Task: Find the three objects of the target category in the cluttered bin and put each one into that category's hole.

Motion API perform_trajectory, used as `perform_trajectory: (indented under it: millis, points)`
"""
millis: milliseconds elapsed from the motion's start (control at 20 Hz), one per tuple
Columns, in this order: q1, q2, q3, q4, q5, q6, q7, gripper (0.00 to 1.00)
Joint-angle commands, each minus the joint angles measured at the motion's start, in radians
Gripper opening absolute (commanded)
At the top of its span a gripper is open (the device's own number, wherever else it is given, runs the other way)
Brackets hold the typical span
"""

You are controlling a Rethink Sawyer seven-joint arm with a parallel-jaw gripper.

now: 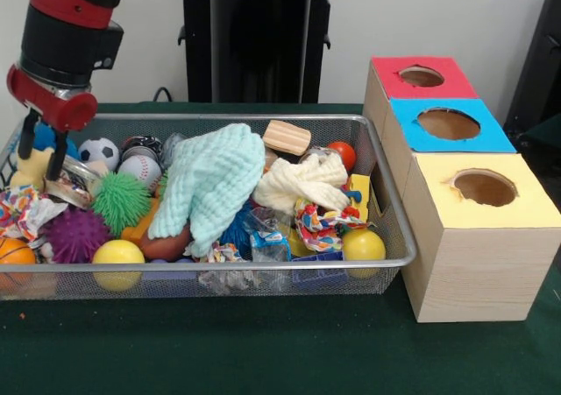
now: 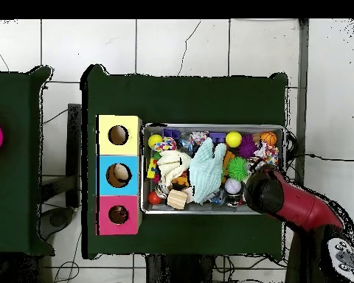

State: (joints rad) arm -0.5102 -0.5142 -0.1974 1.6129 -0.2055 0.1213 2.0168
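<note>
Over the left end of the wire basket (image 1: 399, 259) in my front view, the gripper (image 1: 42, 154) hangs just above the clutter, its two dark fingers (image 1: 29, 134) pointing down spread fully open and nothing held. Just beside them I see a pale yellow plush toy (image 1: 31, 169) against the basket's end wall, and a crinkled silver wrapper (image 1: 74, 183) right under the nearer finger. Around that spot lie a soccer ball (image 1: 99, 152), a baseball (image 1: 139, 170), a green spiky ball (image 1: 121, 202), a purple spiky ball (image 1: 76, 235) and a yellow ball (image 1: 117, 254). A mint green knitted cloth (image 1: 210, 185) is draped across the middle of the pile, with a cream knitted cloth (image 1: 302, 181) and a small wooden block (image 1: 287, 137) beside it. Three pale wooden boxes stand in a row touching the basket's other end; the red-topped hole (image 1: 422, 76) is the farthest from my front camera, behind the blue one (image 1: 449, 123) and the yellow one (image 1: 484, 187). From overhead, the red arm (image 2: 298, 203) covers the basket's corner, and I cannot make out the fingers there. I can see something pale inside the blue hole from above
</note>
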Motion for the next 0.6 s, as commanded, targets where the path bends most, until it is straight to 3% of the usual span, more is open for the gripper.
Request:
perform_trajectory:
  millis: [50,400,600]
  points:
    - [-0.011,0.001,0.129,-0.06,-0.069,0.168,-0.099,1.0]
    - [-0.057,0.011,0.156,-0.085,-0.094,0.32,-0.168,1.0]
    - [-0.052,0.028,0.147,-0.118,-0.097,0.42,-0.16,1.0]
